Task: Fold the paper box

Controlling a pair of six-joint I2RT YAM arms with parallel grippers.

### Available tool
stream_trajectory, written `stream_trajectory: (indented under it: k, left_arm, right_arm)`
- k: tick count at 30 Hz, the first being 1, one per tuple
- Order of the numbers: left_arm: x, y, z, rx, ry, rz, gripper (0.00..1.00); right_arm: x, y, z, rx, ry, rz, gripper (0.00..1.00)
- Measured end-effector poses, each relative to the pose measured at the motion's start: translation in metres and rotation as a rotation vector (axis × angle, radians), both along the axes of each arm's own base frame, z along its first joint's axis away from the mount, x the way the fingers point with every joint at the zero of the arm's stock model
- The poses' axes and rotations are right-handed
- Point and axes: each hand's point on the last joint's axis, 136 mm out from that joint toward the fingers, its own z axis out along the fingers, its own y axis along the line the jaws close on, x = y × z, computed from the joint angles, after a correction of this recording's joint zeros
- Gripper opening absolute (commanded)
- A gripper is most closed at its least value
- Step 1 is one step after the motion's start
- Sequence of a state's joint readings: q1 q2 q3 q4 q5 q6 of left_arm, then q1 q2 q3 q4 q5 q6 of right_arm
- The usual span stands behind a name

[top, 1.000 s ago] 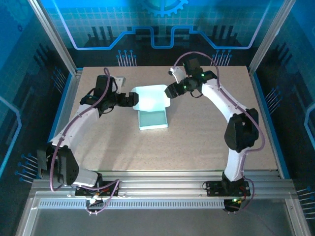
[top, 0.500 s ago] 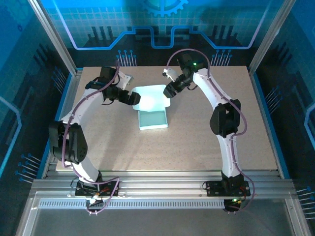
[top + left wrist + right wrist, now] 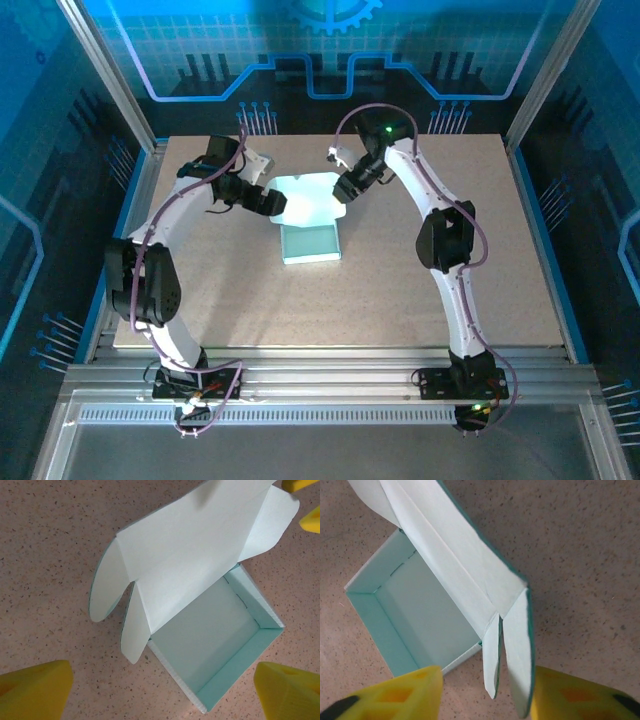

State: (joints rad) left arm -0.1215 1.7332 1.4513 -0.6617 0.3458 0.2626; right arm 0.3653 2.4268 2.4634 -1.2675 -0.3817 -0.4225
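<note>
Pale mint-blue thin cardboard paper box [image 3: 210, 645]: likely light, flimsy, easily creased; best pinched at side flap [image 3: 517, 645] near fold; left gripper [image 3: 160, 700] wide open, empty, above box; right gripper [image 3: 485, 692] half open astride that flap, unclamped.

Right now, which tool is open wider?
The left tool: its fingers stand far apart; the right tool is narrower, flanking flaps of the box.
</note>
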Motion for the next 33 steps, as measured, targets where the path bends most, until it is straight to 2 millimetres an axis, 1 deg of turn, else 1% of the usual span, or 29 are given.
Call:
stream_trajectory:
  k: [3, 7, 13, 16, 18, 23, 25, 27, 30, 33]
  left_arm:
    - [0.000, -0.001, 0.000, -0.005, 0.002, -0.003, 0.94]
    - [-0.001, -0.002, 0.000, -0.013, 0.003, -0.008, 0.93]
    - [-0.001, -0.003, 0.001, -0.016, 0.003, -0.010, 0.93]
    - [-0.001, -0.003, 0.001, -0.016, 0.003, -0.010, 0.93]
    - [-0.001, -0.003, 0.001, -0.016, 0.003, -0.010, 0.93]
    - [-0.001, -0.003, 0.001, -0.016, 0.003, -0.010, 0.94]
    - [-0.001, -0.003, 0.001, -0.017, 0.003, -0.010, 0.94]
    - [-0.001, -0.003, 0.001, -0.016, 0.003, -0.010, 0.93]
    - [-0.001, -0.003, 0.001, -0.017, 0.003, -0.009, 0.93]
    - [-0.001, -0.003, 0.001, -0.017, 0.003, -0.009, 0.94]
  right_arm:
    - [-0.002, -0.001, -0.002, -0.007, 0.012, -0.002, 0.37]
    - [-0.002, -0.001, 0.000, -0.008, 0.007, 0.002, 0.25]
    - [0.000, -0.001, 0.004, -0.006, -0.008, 0.003, 0.16]
    - [0.001, -0.001, 0.006, -0.005, -0.014, 0.002, 0.17]
    - [0.002, -0.002, 0.005, -0.010, -0.015, -0.001, 0.21]
    - [0.003, -0.003, 0.001, -0.024, -0.017, -0.002, 0.23]
    - [0.006, -0.002, 0.000, -0.026, -0.023, -0.003, 0.25]
    - [0.009, -0.001, -0.001, -0.025, -0.029, -0.003, 0.25]
    - [0.011, 0.001, -0.003, -0.023, -0.033, -0.001, 0.20]
    - [0.012, 0.003, -0.006, -0.022, -0.034, 0.005, 0.11]
